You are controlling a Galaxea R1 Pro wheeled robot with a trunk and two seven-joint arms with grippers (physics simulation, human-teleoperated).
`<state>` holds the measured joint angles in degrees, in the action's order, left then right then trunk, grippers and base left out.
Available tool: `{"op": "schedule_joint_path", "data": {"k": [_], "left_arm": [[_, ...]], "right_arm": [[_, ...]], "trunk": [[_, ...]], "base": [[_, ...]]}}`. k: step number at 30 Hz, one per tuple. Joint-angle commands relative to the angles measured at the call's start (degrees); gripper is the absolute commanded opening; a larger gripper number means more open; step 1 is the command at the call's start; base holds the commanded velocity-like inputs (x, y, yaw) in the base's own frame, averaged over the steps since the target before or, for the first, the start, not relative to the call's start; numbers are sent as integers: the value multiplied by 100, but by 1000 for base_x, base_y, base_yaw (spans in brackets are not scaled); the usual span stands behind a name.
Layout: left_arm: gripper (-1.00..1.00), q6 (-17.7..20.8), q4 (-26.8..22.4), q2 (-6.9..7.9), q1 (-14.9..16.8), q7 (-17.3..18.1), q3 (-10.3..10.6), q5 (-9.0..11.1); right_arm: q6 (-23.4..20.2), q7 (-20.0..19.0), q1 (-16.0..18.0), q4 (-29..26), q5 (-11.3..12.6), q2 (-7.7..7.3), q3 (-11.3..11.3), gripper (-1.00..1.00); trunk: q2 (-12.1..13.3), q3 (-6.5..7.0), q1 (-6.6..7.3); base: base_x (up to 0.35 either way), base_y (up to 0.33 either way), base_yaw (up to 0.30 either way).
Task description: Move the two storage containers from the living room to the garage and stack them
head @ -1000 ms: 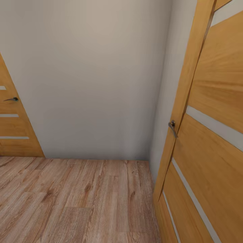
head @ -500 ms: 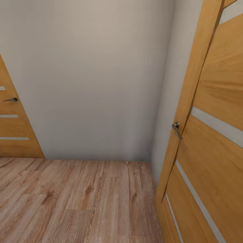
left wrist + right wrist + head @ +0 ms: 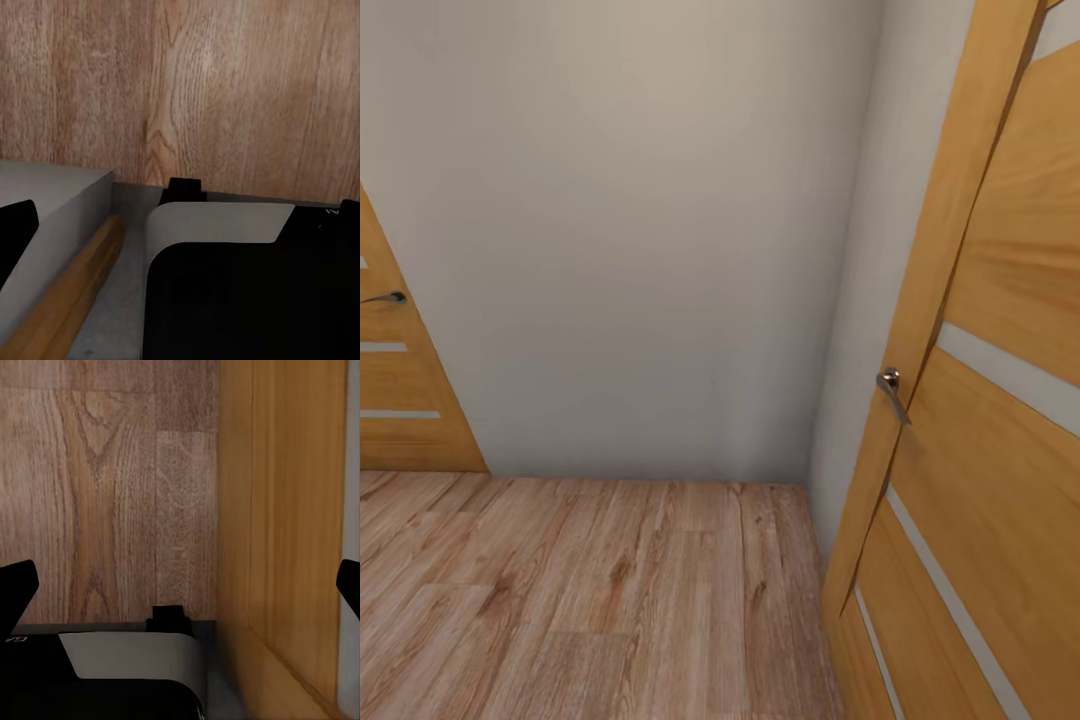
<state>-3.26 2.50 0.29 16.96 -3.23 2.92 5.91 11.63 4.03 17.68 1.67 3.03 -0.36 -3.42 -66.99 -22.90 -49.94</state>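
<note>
Position: I'm in a corner of a passage, facing a plain grey wall (image 3: 630,230) over light wood-plank floor (image 3: 590,590).
Right side: an open wooden door (image 3: 1000,430) with a metal handle (image 3: 891,390) stands close beside me.
Left side: a second wooden door (image 3: 395,400) sits at the view's edge.
Change: against a second ago, both doors have slid outward in the head view and the wall looms nearer, so my camera has moved forward, not the doors.
Containers: neither storage container is in sight, so I judge I'm in transit.
Left gripper (image 3: 180,225): dark finger edges show wide apart, nothing between them.
Right gripper (image 3: 184,596): the same, jaws spread and empty.
</note>
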Motion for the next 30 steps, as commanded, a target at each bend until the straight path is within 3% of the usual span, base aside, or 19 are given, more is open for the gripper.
{"op": "schedule_joint_path", "data": {"k": [1, 9, 30], "left_arm": [[100, -34, 22, -2, 9, -2, 33, 59], [100, -34, 22, -3, 9, -2, 33, 67], [100, -34, 22, -3, 9, -2, 33, 68]], "right_arm": [[32, 10, 8, 18, 31, 1, -36, 100], [32, 10, 8, 18, 31, 1, -36, 100], [32, 10, 8, 18, 31, 1, -36, 100]], "trunk": [[-4, -6, 0], [-4, -6, 0], [-4, -6, 0]], "base": [[18, 0, 0], [97, 0, 0], [333, 20, 0]]}}
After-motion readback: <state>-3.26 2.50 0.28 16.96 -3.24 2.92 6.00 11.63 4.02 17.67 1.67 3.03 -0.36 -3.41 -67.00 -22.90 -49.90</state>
